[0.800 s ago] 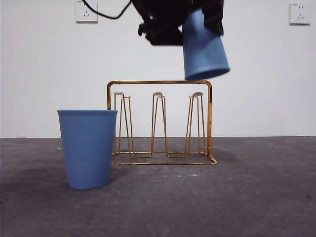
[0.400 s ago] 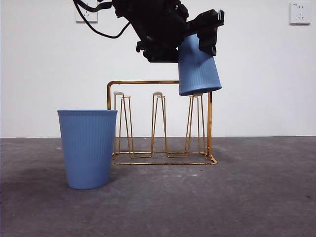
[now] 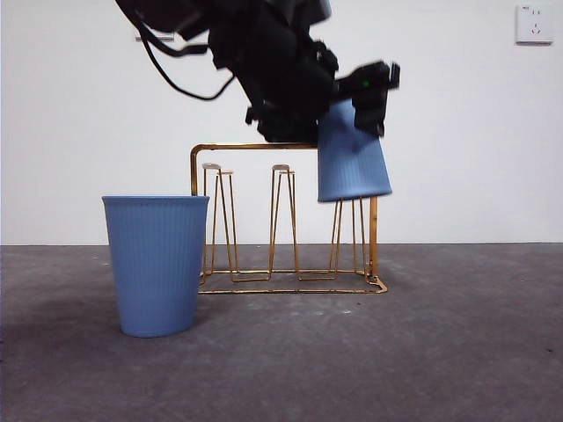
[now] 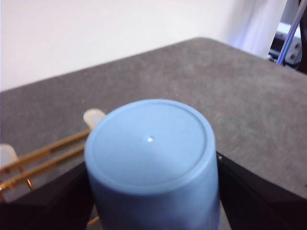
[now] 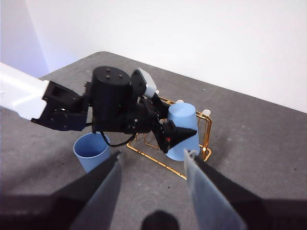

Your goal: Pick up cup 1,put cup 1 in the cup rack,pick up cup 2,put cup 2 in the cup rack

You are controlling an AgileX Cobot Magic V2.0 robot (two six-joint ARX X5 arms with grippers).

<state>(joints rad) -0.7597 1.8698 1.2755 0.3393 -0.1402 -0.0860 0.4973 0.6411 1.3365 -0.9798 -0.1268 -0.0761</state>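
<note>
Lowered since earlier: inverted ribbed blue plastic cup [image 3: 352, 163], pinched by left claw [image 4: 152, 191], onto gold wire cup rack [image 3: 286, 220] end prong; placement nearly complete. Right claw [image 5: 153, 165] spread, waiting.

Inverted blue cup [image 3: 352, 163] over gold cup rack [image 3: 286, 220] prong — second cup [image 3: 157, 264] upright.

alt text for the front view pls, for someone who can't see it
The left hand holds an upside-down blue cup, tilted, low over the right-end prong of the gold cup rack. A second blue cup stands upright on the dark table, in front of the rack's left end.
</note>
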